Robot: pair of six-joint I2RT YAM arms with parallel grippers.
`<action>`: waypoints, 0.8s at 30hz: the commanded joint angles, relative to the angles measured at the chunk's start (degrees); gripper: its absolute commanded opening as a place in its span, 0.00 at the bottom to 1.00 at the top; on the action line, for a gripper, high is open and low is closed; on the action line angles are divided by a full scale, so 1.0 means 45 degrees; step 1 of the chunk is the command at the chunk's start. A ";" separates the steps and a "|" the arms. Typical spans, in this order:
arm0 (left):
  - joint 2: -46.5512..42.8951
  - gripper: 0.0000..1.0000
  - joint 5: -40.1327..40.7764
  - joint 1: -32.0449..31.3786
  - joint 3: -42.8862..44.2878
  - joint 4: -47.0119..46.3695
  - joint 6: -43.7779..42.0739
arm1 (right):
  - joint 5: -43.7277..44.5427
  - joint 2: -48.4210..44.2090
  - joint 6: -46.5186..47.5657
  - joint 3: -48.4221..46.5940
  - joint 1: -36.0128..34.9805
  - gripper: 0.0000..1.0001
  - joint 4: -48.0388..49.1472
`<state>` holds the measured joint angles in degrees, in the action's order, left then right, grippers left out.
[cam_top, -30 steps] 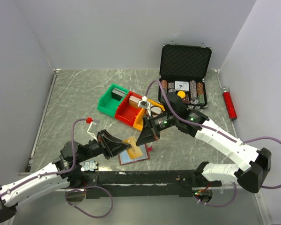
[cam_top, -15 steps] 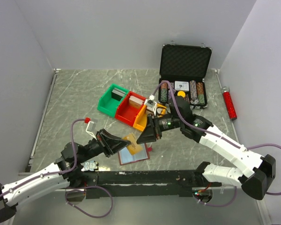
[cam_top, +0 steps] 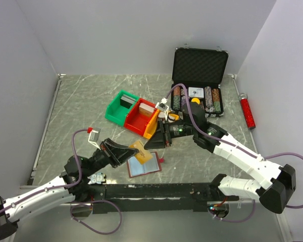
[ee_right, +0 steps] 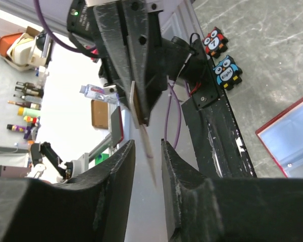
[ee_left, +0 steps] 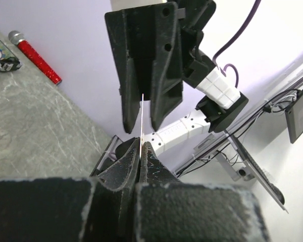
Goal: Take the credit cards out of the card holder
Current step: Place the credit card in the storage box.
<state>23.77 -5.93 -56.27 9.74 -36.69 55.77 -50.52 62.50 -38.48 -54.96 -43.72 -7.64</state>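
The left claw (ee_left: 141,150) is clamping one credit card (cam_top: 141,150) by its edge and holding it up above the desk (cam_top: 81,111), just over the open card holder (cam_top: 156,166). The right claw (ee_right: 147,162) is facing it from the opposite side, its fingers standing apart on either side of the card's free end without pinching it. The card holder is lying flat on the desk below both claws, showing the pale blue-grey sleeves (ee_right: 293,143) inside it
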 commanded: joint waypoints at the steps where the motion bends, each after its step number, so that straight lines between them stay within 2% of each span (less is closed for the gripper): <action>1: 0.0030 0.01 0.0147 0.0024 0.0063 -0.1008 0.0264 | 0.0212 0.0115 0.0094 -0.0170 0.0029 0.32 0.0349; 5: 0.0070 0.01 0.0166 0.0005 0.0102 -0.1046 0.0283 | 0.0114 0.0135 -0.0023 -0.0131 0.0049 0.27 0.0545; 16: -0.0067 0.01 0.0869 0.0005 0.0063 -0.0891 0.0302 | -0.0237 0.0212 -0.0218 -0.0072 -0.0010 0.28 0.0741; 24: 0.0011 0.01 0.0889 0.0024 0.0102 -0.0890 0.0322 | -0.0316 0.0447 -0.0199 -0.0189 -0.0166 0.25 0.0799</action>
<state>23.88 -2.63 -56.27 9.72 -37.54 56.71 -50.72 63.42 -39.20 -54.96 -43.77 -6.57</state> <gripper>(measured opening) 0.018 0.256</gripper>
